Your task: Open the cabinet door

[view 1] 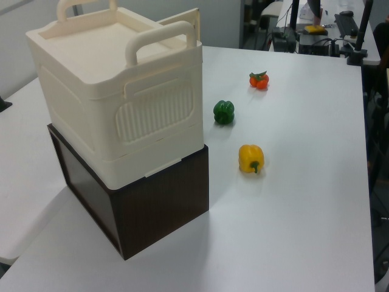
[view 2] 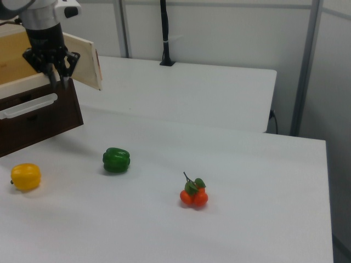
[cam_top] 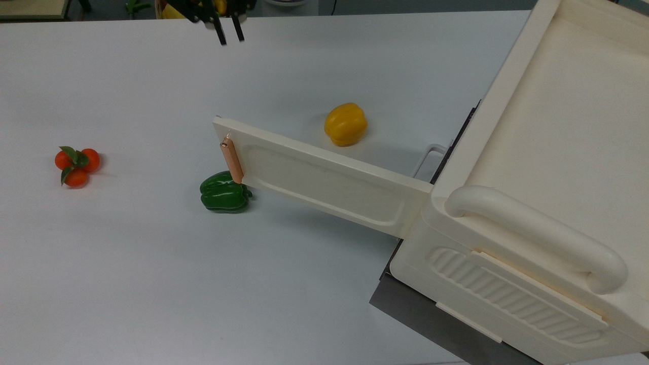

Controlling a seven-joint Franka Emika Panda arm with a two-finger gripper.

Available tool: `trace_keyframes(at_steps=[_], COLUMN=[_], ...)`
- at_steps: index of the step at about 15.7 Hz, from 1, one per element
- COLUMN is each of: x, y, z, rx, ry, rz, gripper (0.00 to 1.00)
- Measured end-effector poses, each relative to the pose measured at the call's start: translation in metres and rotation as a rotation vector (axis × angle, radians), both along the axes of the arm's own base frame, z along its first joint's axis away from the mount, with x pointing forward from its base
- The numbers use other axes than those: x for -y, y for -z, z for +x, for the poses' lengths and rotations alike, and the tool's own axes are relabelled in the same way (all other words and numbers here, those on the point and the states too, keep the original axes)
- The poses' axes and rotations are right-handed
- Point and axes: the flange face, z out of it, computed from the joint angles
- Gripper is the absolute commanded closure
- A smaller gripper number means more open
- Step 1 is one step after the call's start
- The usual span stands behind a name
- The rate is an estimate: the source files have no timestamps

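Door (cam_top: pixel 324 185) swung wide from the cabinet (cam_top: pixel 547 167), hinged at the corner, copper handle (cam_top: pixel 232 160) at the free edge just above the green pepper (cam_top: pixel 224 191) in the top view. Gripper (cam_top: pixel 228 34) well apart from the door near the top view's upper edge, fingers slightly parted, holding nothing; probably clear because the opening looks done. Yellow pepper (cam_top: pixel 346 123) behind the door; tomatoes (cam_top: pixel 76 165) far off at the top view's left.
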Motion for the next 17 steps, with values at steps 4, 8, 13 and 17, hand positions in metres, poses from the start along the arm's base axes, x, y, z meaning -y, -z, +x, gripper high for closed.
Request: trace_keyframes(at_steps=[4, 8, 13, 17], x=[0.021, 0.013, 0.011, 0.011], y=[-0.011, -0.002, 0.01, 0.016], z=[-0.032, -0.042, -0.055, -0.061], rx=[-0.123, -0.193, -0.17, -0.149], ry=[0.083, 0.242, 0.259, 0.264], rz=[0.018, -0.011, -0.016, -0.012], gripper=[0.0, 0.0, 0.0, 0.0])
